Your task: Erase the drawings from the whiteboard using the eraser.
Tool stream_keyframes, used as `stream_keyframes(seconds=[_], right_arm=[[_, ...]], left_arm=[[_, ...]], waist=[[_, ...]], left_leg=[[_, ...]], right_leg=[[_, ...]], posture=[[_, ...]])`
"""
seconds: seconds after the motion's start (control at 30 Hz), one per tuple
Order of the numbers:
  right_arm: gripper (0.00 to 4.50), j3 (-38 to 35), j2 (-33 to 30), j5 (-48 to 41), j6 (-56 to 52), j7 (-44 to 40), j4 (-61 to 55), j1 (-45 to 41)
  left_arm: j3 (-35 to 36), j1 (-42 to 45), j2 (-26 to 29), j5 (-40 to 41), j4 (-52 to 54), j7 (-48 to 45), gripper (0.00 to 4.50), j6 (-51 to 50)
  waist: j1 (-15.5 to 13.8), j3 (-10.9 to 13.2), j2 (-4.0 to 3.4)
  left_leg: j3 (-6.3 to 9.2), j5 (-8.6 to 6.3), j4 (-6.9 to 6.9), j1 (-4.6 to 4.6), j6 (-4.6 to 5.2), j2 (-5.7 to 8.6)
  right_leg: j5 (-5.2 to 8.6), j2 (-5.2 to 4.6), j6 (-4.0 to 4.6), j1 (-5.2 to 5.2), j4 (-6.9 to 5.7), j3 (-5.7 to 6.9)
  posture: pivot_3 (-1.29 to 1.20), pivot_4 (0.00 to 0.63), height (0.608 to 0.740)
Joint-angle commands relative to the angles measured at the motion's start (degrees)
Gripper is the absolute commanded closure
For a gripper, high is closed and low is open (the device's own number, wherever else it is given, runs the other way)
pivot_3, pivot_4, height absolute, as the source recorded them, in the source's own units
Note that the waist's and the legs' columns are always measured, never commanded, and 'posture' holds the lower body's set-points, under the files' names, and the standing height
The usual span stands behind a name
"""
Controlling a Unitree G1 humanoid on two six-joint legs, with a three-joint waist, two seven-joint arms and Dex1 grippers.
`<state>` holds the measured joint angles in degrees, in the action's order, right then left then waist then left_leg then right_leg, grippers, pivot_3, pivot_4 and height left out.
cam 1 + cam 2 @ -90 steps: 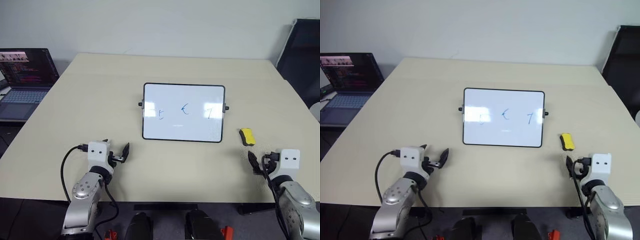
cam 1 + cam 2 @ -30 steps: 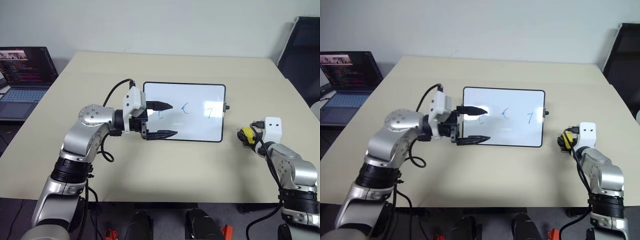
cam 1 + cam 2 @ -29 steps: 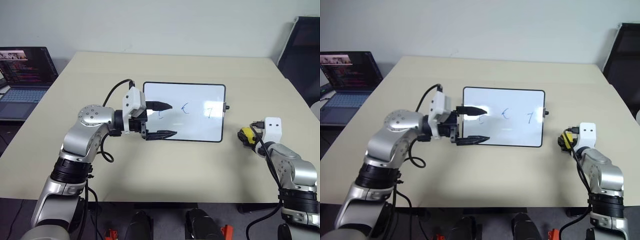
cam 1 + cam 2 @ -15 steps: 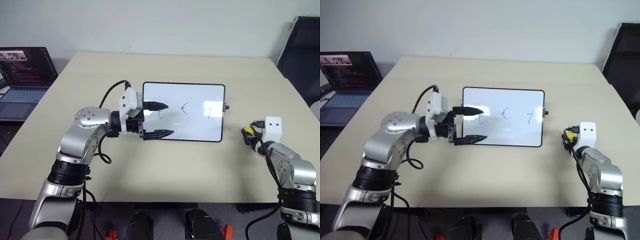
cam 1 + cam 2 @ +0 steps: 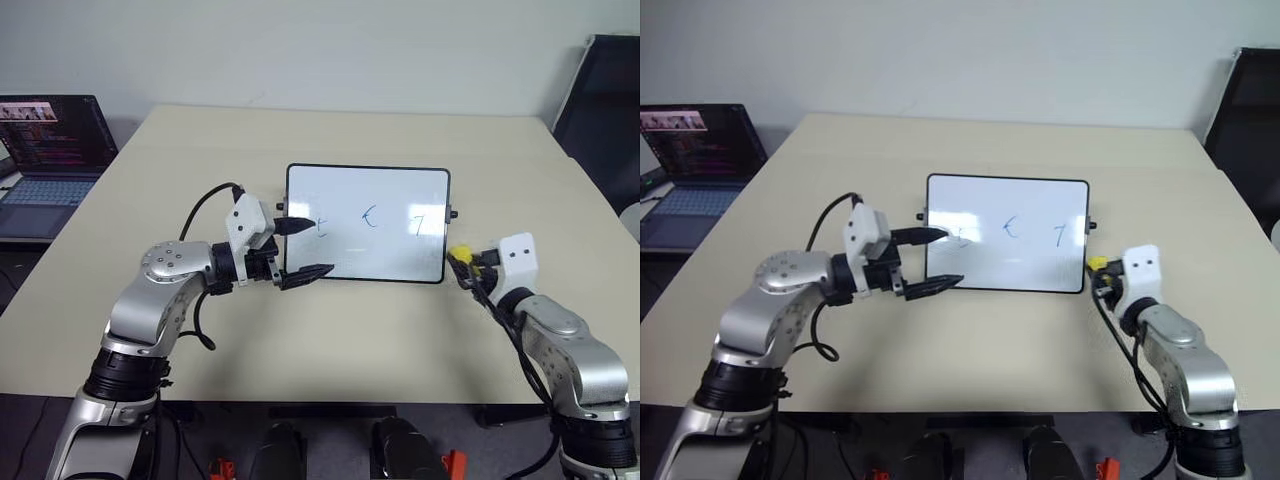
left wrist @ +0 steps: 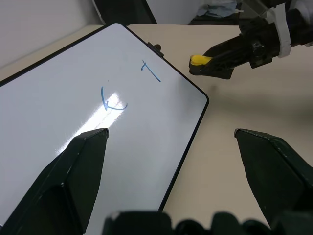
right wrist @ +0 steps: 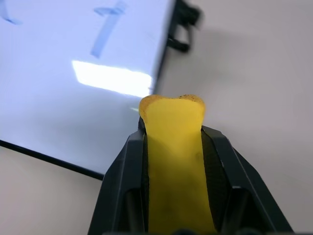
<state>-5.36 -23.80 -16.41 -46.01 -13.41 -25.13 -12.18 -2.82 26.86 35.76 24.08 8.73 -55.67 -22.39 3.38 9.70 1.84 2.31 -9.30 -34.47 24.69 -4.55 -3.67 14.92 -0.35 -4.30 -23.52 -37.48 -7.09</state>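
The whiteboard (image 5: 345, 250) stands mid-table with three small blue drawings (image 5: 370, 216) in a row. My right gripper (image 5: 462, 264) is shut on the yellow eraser (image 5: 458, 254), held just off the board's right edge near its lower corner. In the right wrist view the eraser (image 7: 172, 161) sits between both fingers, above the board's edge (image 7: 161, 78). My left gripper (image 5: 320, 247) is open over the board's lower left part, holding nothing. The left wrist view shows two drawings (image 6: 112, 100) and the eraser (image 6: 199, 59) in the right gripper (image 6: 230, 49).
An open laptop (image 5: 50, 150) stands on a side surface at the far left. A black chair (image 5: 605, 100) is at the back right. Bare table (image 5: 380, 330) runs between the board and the near edge.
My right gripper shut on the eraser, lifted it and carried it left to the board's right edge. My left gripper rose and moved in toward the board, still open.
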Motion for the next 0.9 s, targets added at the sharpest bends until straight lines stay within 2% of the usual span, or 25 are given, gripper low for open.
stream_keyframes(seconds=[0.03,0.27,0.47,0.57,0.9], right_arm=[[3.38,2.9,-0.6,2.6,0.4,0.9,-2.3,-4.3],[3.38,8.9,0.8,9.6,5.4,2.5,9.7,-16.9],[3.38,11.9,1.6,14.2,9.6,1.7,19.6,-23.5],[3.38,13.2,0.3,15.7,9.0,-0.2,21.6,-23.0],[3.38,15.5,-3.0,17.0,3.9,-5.7,15.9,-14.7]], left_arm=[[0.3,2.2,-1.0,-0.1,0.6,0.7,0.00,0.2],[-1.0,3.4,-1.5,0.4,-0.9,-2.3,0.00,0.2],[-1.0,3.9,-2.1,1.4,-1.5,-3.6,0.00,0.0],[-0.8,4.0,-2.5,1.0,-1.9,-3.3,0.00,0.4],[-0.4,4.3,-2.8,1.4,-2.0,-3.0,0.00,0.0]], waist=[[0.0,0.0,0.01],[0.0,0.0,0.00],[0.0,0.0,-0.01],[-0.1,0.0,-0.01],[0.1,0.0,0.03]], left_leg=[[0.00,0.00,-0.07,0.01,0.00,0.00],[0.00,0.00,-0.20,0.00,0.00,0.00],[0.00,0.00,-0.19,0.02,0.00,-0.01],[0.01,0.00,-0.17,0.03,0.00,-0.01],[0.03,0.01,-0.43,-0.10,0.01,0.00]], right_leg=[[0.00,0.00,0.00,0.00,-0.06,0.00],[0.00,0.03,0.00,-0.03,-0.26,-0.01],[0.00,0.04,-0.01,-0.05,-0.27,0.00],[0.01,0.04,-0.04,-0.05,-0.27,0.00],[-0.01,0.04,0.02,0.09,-0.40,-0.04]], posture=[[0.00,0.150,0.740],[0.00,0.150,0.740],[0.00,0.150,0.740],[0.00,0.150,0.740],[0.00,0.150,0.740]])
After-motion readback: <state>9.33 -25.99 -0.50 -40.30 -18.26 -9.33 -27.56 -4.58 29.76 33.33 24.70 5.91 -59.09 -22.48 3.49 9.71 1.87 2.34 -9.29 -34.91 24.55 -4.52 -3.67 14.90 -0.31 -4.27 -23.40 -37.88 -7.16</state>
